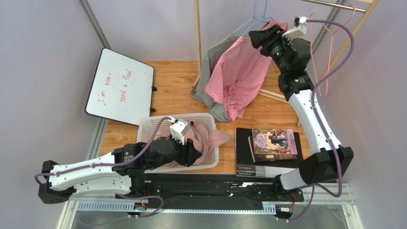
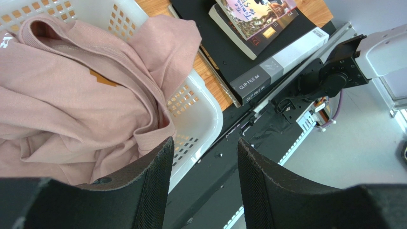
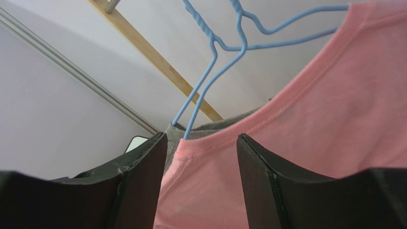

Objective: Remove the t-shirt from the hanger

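Wooden rack [image 1: 197, 43] stands on the far half of the worktop [image 1: 172, 76]. Two garments hang from it: a grey garment [image 1: 210, 71] behind and a pink t-shirt [image 1: 239, 76] in front.

T-shirt: on the blue hanger [image 1: 255, 19], body drooping below and to the left of the right tool [image 1: 255, 37]. That tool is right at the collar and is by far the nearer arm. The left tool [image 1: 193, 152] is well apart from it, down over the white basket [image 1: 157, 125].

Right wrist view: the collar band of the t-shirt [image 3: 310, 119] runs slantwise across the gap of the right tool [image 3: 201, 138], low on its left and rising to its right. The hanger [image 3: 215, 45] wires climb ahead of and above the tips, and the grey garment [image 3: 215, 128] shows just beyond the collar.

Right tool: jaws spread wide with nothing gripped. Whether the tips touch the cloth cannot be told.

Left tool [image 2: 205, 143]: spread wide and empty, beside the basket [image 2: 200, 109] rim. A dusty-pink sweatshirt [image 2: 71, 95] is on its left.

Judgement: the move turns on closing across that collar band, then drawing the cloth off along the hanger's shoulder.
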Available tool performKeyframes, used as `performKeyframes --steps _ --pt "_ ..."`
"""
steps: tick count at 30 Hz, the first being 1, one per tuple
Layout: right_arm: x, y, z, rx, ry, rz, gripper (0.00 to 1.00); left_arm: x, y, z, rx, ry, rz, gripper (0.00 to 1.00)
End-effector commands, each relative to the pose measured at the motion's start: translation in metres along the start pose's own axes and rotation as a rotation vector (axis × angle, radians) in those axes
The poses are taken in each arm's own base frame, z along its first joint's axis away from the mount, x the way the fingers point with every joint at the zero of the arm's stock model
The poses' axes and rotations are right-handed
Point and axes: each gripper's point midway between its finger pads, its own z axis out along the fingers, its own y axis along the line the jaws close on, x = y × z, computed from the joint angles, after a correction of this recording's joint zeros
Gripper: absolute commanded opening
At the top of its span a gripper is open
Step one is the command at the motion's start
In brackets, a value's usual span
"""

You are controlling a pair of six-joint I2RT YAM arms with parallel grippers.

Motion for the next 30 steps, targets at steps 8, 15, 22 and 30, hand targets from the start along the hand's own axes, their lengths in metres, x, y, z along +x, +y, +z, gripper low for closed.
performKeyframes --steps 8,15,22,30 --pt "-0.005 0.019 0.048 -0.084 0.053 0.029 0.47 -0.018 -0.01 -0.005 0.038 -0.052 -0.024 0.57" --pt "0.005 0.015 0.062 -0.111 0.062 0.069 0.31 -0.017 -0.007 -0.008 0.036 -0.057 -0.029 0.57" --pt "0.007 0.014 0.067 -0.125 0.048 0.094 0.29 -0.017 -0.005 -0.01 0.03 -0.062 -0.032 0.57" --pt "0.005 0.018 0.076 -0.155 0.039 0.128 0.3 -0.017 -0.004 -0.012 0.034 -0.064 -0.037 0.57"
